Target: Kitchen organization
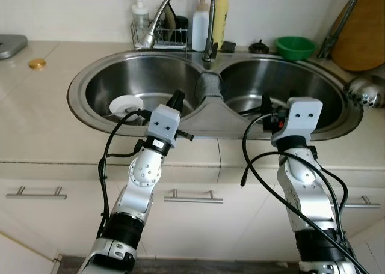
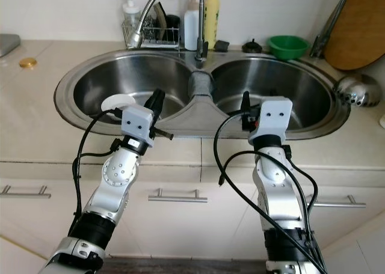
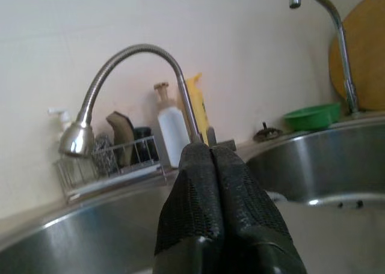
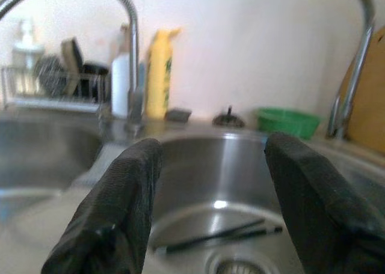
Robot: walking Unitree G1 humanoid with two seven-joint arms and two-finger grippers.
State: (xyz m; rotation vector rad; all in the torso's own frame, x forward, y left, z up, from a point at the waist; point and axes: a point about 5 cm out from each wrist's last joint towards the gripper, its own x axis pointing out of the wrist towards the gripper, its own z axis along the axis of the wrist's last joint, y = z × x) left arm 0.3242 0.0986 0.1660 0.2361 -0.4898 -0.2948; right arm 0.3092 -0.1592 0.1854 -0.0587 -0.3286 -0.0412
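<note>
Steel sink (image 1: 90, 76): shiny, with two round bowls, set into the pale bench (image 1: 36, 115).
Left bowl: a white plate (image 1: 125, 105) lies at the bottom, on the side near the robot.
Right bowl: thin dark sticks (image 4: 219, 233) lie near the drain (they may be chopsticks, too blurry to be sure).
Tap (image 1: 180, 3): a bendy silver one, curving over the left bowl.
Behind the sink: a wire rack (image 1: 157, 36) with sponges, a clear soap pump (image 1: 139, 11), a white bottle (image 1: 200, 21) and a yellow bottle (image 1: 221, 18) standing just beside each other.
Green bowl (image 1: 295, 47): on the bench behind the right bowl, near a round wooden board (image 1: 364, 33) that leans on the wall.
Gold lid (image 1: 37, 63): small and round, far off on the robot's left side of the bench.
Left pincer (image 3: 212, 190): its two black fingers are pressed together with nothing between them, held over the front edge of the left bowl, close to the plate.
Right pincer (image 4: 210, 190): its fingers are spread wide apart, holding nothing, at the front edge of the right bowl.
Below: pale drawers with metal handles (image 1: 192, 196).
</note>
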